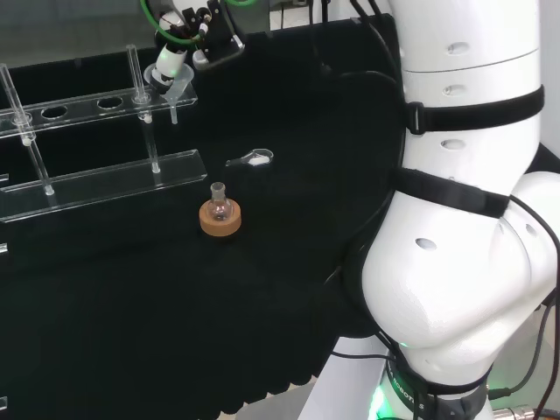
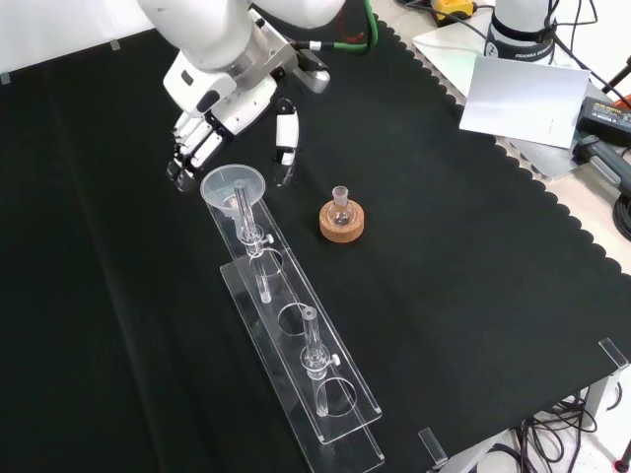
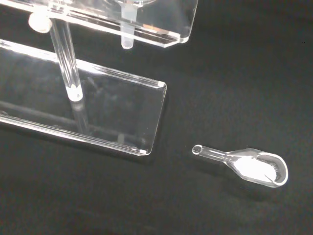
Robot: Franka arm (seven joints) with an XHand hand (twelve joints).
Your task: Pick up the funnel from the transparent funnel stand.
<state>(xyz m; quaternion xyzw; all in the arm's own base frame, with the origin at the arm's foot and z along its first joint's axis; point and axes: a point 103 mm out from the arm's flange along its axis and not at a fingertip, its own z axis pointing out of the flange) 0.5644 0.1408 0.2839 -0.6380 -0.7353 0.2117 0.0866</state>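
A clear funnel (image 2: 234, 187) sits in the end hole of the transparent stand (image 2: 296, 335), its stem hanging down through the top shelf (image 3: 127, 36). In the head view the funnel (image 1: 176, 89) is at the right end of the stand (image 1: 105, 179). My hand (image 2: 225, 113) hovers just behind and above the funnel's rim. The fingers (image 2: 189, 150) hang on one side of it and the thumb (image 2: 286, 146) on the other, spread apart and not closed on it. In the head view my hand (image 1: 171, 59) is right above the funnel.
A small round flask on a cork ring (image 2: 341, 219) stands to the right of the stand in the front view, also seen as the cork ring (image 1: 220, 217). A glass weighing scoop (image 3: 254, 166) holding white powder lies on the cloth by the stand's end (image 1: 254, 159). Upright posts (image 2: 312, 345) rise from the stand.
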